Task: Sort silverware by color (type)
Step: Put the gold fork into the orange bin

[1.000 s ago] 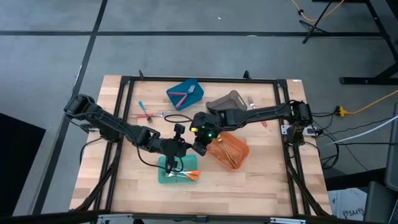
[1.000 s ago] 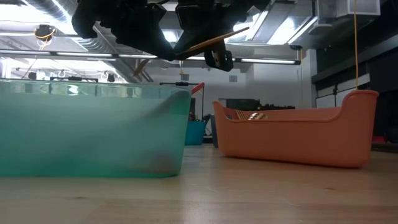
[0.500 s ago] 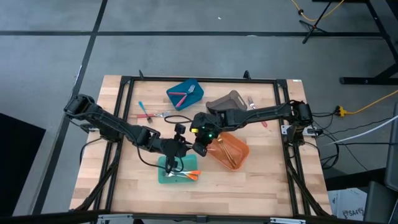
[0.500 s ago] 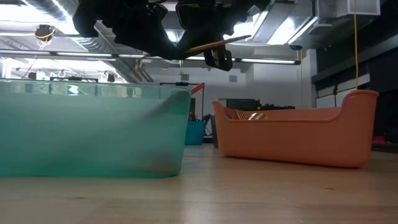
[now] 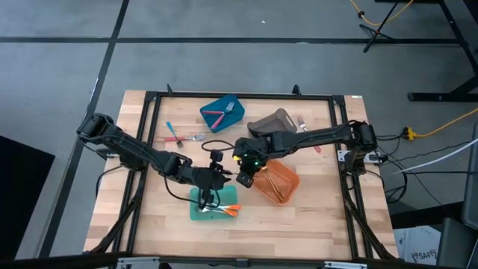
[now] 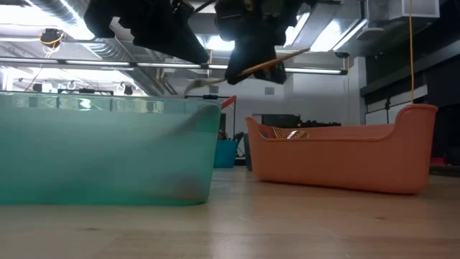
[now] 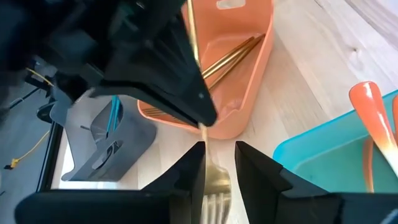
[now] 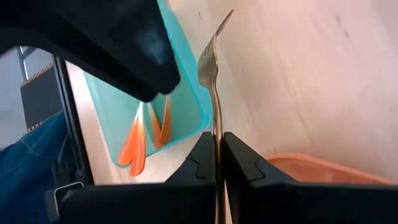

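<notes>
Two grippers are meeting over the middle of a pale wooden table (image 5: pixel 314 220) standing on a grey floor.

Beyond the table, the low view is showing a room with ceiling lights, while both arms are running off its top edge, so their bodies are hard to make out there. The right gripper (image 8: pixel 216 155) is clamping a gold fork (image 8: pixel 213 74) by its handle, tines pointing away. The left gripper (image 7: pixel 217 163), fingers parted around the fork's tines without pinching, is hovering just beside it. Just beside the right gripper an orange bin (image 5: pixel 275 179) is holding gold utensils (image 7: pixel 227 59); under the left gripper a teal bin (image 5: pixel 196 211) is holding orange-handled utensils (image 5: pixel 230 210). Farther off, a blue bin (image 5: pixel 222 113) is holding pink-handled pieces, a grey bin (image 5: pixel 270 121) is hard to see into, and loose silverware (image 5: pixel 179 137) is lying on the wood.
</notes>
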